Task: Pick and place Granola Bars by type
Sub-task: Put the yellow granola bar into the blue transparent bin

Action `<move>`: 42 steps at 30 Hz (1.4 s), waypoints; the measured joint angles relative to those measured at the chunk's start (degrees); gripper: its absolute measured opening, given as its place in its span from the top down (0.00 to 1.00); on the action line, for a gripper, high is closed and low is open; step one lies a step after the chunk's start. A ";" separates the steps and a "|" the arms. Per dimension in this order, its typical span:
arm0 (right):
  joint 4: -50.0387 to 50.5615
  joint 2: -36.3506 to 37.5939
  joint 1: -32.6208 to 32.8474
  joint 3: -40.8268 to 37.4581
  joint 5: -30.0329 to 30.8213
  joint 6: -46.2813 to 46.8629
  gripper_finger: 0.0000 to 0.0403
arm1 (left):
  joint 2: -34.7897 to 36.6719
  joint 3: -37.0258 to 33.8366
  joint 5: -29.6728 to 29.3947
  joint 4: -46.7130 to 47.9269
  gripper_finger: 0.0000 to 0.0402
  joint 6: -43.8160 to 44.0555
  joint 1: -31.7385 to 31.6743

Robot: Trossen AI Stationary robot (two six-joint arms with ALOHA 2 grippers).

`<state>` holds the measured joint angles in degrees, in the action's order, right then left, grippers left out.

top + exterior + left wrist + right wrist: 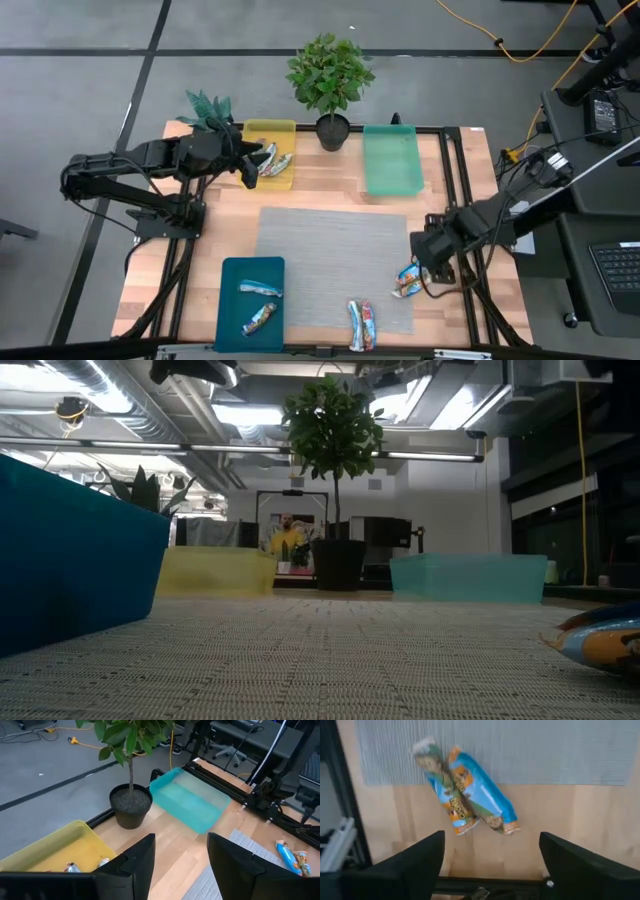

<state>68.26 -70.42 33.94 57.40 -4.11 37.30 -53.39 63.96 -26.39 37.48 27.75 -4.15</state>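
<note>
Hovering right hand (490, 855) spread over two granola bars (465, 795), wrapper text unreadable, left hand (180, 865) spread, empty.

**Lighting and picture quality**

High view: even, diffuse overhead light; wooden table (330, 195) bright, shadows soft and short under the potted plant (330, 80). No strong glare.

Low view: dim foreground, grey mat (320, 660) sharp only mid-distance. Blue tray (70, 560) near the lens is dark and soft. Ceiling lights (250, 415) blow out to white; plant backlit, near silhouette.

Left wrist view: bright, slightly hazy; fingers (135, 865) dark and blurred.

Right wrist view: two bars (465, 792) noticeably blurred, wrappers with faint sheen; fingers (580, 865) black, featureless.
</note>
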 joint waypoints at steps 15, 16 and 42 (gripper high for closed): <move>-15.73 -1.11 4.58 -14.53 2.57 -1.80 0.19 | 0.00 -0.02 2.55 -0.01 0.59 0.80 0.16; -16.41 -1.83 4.58 -14.82 2.56 -2.22 0.19 | 0.00 -0.02 2.51 -0.01 0.59 1.05 0.41; -28.07 -13.37 4.54 -19.41 2.77 -7.41 0.33 | -0.02 -0.04 1.84 -3.24 0.61 1.53 3.04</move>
<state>40.19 -83.79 38.48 37.98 -1.35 29.89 -53.41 63.92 -24.56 34.24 29.28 -1.10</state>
